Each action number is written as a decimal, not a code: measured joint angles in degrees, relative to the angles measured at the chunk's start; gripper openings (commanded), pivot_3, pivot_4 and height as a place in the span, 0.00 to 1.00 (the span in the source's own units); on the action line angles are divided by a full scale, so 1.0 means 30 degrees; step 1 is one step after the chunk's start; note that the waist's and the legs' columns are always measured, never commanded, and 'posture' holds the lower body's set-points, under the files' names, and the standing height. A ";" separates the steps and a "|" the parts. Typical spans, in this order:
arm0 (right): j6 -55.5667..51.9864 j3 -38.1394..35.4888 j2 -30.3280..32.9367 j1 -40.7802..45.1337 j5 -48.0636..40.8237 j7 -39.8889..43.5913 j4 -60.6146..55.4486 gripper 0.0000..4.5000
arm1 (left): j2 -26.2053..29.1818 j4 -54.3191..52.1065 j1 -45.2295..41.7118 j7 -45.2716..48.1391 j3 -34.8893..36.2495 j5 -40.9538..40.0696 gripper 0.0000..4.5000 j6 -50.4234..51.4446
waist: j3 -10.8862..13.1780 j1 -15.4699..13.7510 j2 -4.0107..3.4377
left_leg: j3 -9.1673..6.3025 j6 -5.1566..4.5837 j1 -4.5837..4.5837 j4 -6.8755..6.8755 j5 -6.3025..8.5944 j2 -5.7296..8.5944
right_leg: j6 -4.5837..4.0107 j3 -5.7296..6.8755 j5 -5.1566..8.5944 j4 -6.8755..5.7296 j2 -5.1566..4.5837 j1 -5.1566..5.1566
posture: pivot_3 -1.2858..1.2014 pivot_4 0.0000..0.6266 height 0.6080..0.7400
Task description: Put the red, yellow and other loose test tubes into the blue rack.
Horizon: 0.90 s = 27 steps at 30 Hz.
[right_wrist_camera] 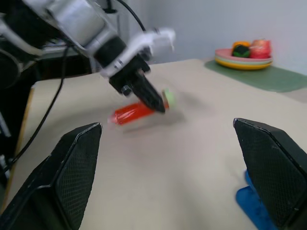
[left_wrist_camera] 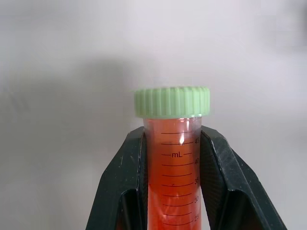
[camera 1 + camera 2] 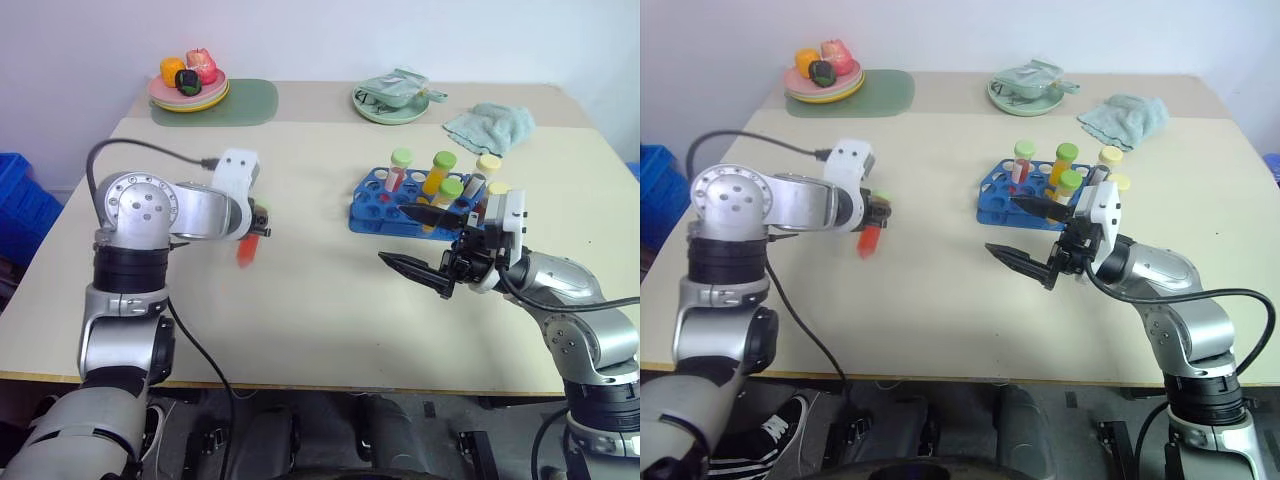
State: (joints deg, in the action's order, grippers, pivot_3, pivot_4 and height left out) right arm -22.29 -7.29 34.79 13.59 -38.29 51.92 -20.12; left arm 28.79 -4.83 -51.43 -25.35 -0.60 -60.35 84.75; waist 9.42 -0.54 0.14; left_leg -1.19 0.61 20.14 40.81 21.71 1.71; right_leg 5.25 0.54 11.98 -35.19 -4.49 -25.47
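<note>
Over the left half of the desk (image 3: 330, 320), the left gripper (image 3: 259, 222) is clenched on the red tube (image 3: 247, 247), and it has it up in the air, clear of the surface. From the left wrist camera the two black fingers (image 2: 125, 177) pinch the tube just under its pale green cap (image 2: 171, 101), the red-orange liquid showing between them with the printed scale lines plain to see. From the head camera the tube hangs slanted below the gripper, cap end up in the fingers, tip pointing down toward the desk.

Across on the right half stands the blue rack (image 3: 385, 203), just right of the desk's centre and well apart from the held tube. Tubes already stand upright in it: a yellow one with a green cap (image 3: 438, 172), a short red one with a pale green cap (image 3: 398, 170), another green-capped one (image 3: 449, 192), and a couple with pale yellow caps (image 3: 487, 166) at the far right end. I cannot tell which holes they sit in.

The right gripper (image 3: 417, 241) hangs just in front of the rack, fingers spread wide with nothing between them.

Along the far edge: a plate of toy fruit (image 3: 188, 84) on a green mat (image 3: 247, 102) at the left, a green dish (image 3: 393, 100) holding a crumpled packet in the middle, and a pale green cloth (image 3: 490, 125) toward the right corner.
</note>
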 measured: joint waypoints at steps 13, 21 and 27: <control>0.0479 -0.0476 -0.0182 0.0907 0.0596 -0.1486 0.0234 1.00 | 0.0479 -0.2306 0.4799 1.0951 -0.3974 1.1533 0.23 -1.7840 | 0.0004 -0.0085 -0.0006 | -0.0003 -0.0011 0.0043 0.0015 -0.0001 0.0010 | -0.0001 0.0004 0.0000 0.0029 0.0002 0.0005 | 0.52 0.24 1.00; 0.1051 -0.0738 -0.0215 0.1108 0.1492 -0.2089 0.0763 1.00 | -0.2994 0.4153 0.4400 1.4478 -0.3393 1.4192 0.23 -2.5549 | 0.0006 -0.0097 -0.0002 | -0.0006 -0.0044 0.0056 0.0024 0.0010 0.0012 | 0.0001 0.0027 -0.0001 0.0022 0.0003 0.0007 | 0.52 0.24 1.00; 0.1774 -0.0735 -0.0156 0.0685 0.2651 -0.2463 0.0832 1.00 | -0.5472 0.8750 0.2754 1.5368 -0.2853 1.5536 0.23 -2.9429 | 0.0007 -0.0089 -0.0001 | -0.0005 -0.0080 0.0077 0.0030 0.0027 0.0019 | 0.0013 0.0033 -0.0008 0.0023 -0.0003 0.0009 | 0.52 0.24 1.00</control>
State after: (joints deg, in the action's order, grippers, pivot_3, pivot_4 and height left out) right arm -16.97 -9.50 34.32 15.65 -30.34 44.53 -17.62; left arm 12.37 21.42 -43.16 20.75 -9.16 -13.74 -3.53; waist 9.44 -0.81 0.14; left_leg -1.20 0.37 20.37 40.91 21.79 1.77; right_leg 5.29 0.64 11.95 -35.12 -4.50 -25.45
